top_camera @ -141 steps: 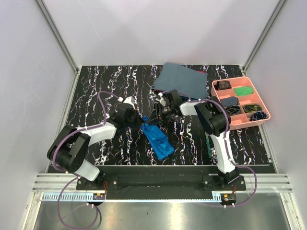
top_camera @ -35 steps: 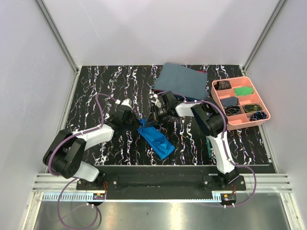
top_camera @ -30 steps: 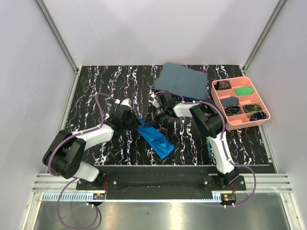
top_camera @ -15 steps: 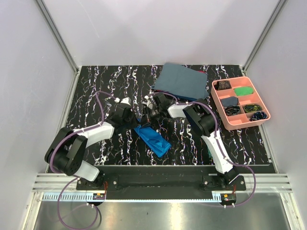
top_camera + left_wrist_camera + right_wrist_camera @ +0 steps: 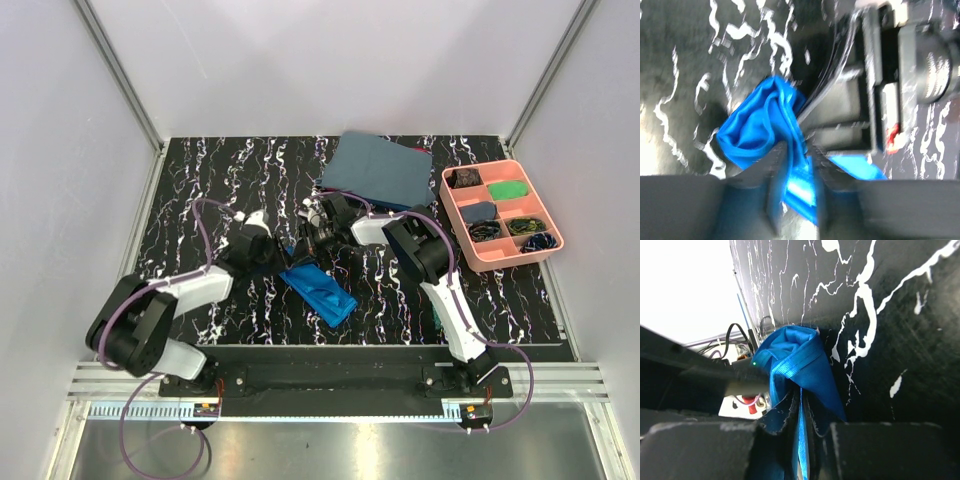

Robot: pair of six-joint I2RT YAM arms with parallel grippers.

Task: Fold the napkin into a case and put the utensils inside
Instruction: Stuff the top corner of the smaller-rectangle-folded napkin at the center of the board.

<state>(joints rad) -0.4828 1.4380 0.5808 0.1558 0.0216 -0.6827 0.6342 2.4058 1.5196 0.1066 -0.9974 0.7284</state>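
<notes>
Pinching a fold of the napkin [image 5: 320, 292], the right claw [image 5: 800, 410] stands narrow, its jaws closed on the bright blue cloth at the napkin's far-left end. Facing it across that same end, the left claw [image 5: 797, 152] has cloth between jaws that stand a little apart; the blur hides whether they grip. From both claws the napkin's long axis runs away toward its near-right end, a narrow bunched strip lying on the worktop [image 5: 200, 190] between the two arms. With both claws crowded at one end, the next fold likely turns on that end, and the near-right end lies free. The pink tray [image 5: 480, 166] sits well apart, off the napkin's far-right side.
</notes>
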